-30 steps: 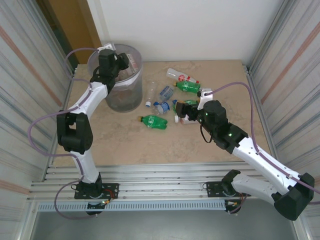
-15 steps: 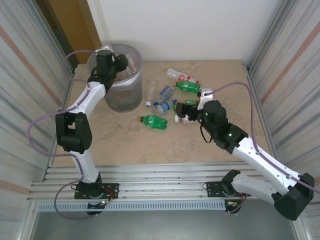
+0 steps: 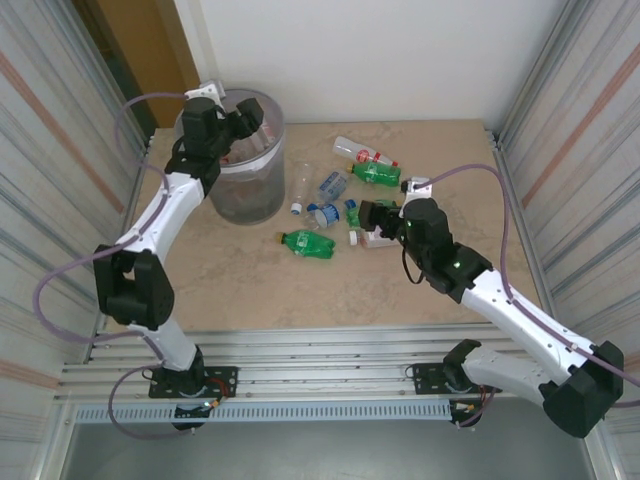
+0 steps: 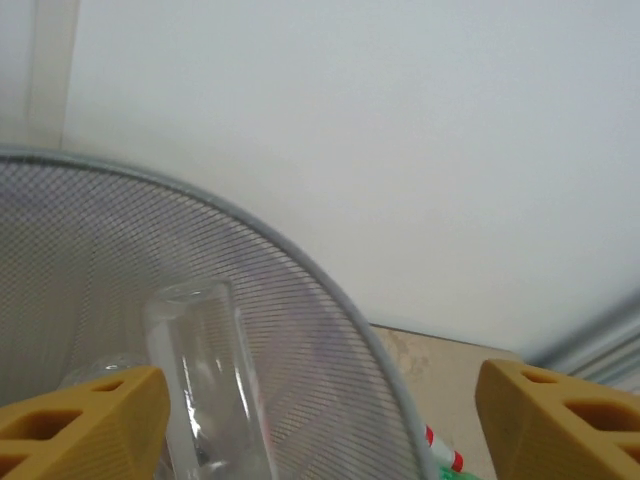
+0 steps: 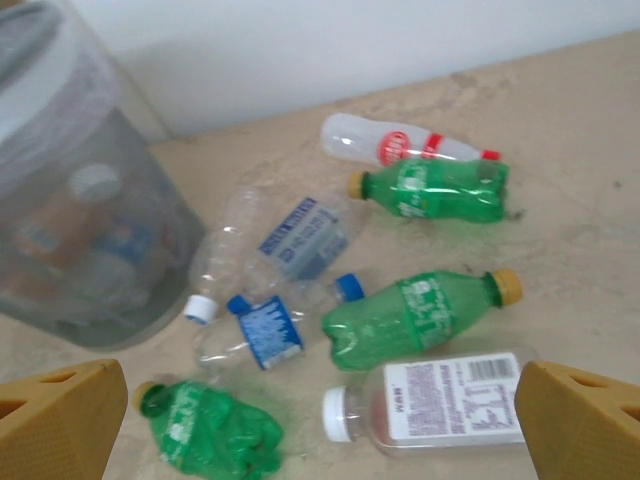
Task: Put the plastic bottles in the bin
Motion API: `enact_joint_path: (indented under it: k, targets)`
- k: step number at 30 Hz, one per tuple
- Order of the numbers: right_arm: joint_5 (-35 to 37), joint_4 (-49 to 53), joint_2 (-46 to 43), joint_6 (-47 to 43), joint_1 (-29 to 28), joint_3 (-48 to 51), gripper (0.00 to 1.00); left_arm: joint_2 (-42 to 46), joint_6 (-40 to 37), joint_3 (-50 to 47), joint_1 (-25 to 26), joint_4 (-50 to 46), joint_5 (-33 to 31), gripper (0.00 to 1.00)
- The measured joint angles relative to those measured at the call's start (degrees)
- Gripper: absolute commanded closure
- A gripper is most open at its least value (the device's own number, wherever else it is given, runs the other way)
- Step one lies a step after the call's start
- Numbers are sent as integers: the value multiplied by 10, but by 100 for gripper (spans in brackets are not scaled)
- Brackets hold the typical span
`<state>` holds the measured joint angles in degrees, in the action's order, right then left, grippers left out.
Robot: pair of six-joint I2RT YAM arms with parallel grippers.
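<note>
Left tool [image 4: 320, 418] over bin [image 4: 300, 262]; right tool [image 5: 322, 420] over loose bottles [image 5: 415, 315].
Left tool is hanging wide open, gripping nothing, with a clear bottle [image 4: 205, 385] sitting inside the bin at the bench's [image 3: 300, 290] far-left corner. Right tool is gaping wide, empty, above loose bottles lying mid-bench.

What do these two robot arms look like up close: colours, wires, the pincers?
Both the left arm and the right arm are white tubes linked by chunky black joints. A pale purple cable loops loosely along each. The left pincer and the right pincer end in blocky mustard-yellow fingertips.
</note>
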<state>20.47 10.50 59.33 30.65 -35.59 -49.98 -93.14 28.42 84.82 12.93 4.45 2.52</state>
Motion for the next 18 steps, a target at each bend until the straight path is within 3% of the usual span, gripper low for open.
enact_joint_path:
  k: [4,9,18]
  targets:
    - [7,43,34,45,31,-19,2,55,-14,-49,14,12,0,2]
    - [-2,108,100,103,66,-63,2,126,-27,-128,32,23,5,1]
    - [-87,190,244,168,97,-126,2,257,-33,-296,37,63,15,1]
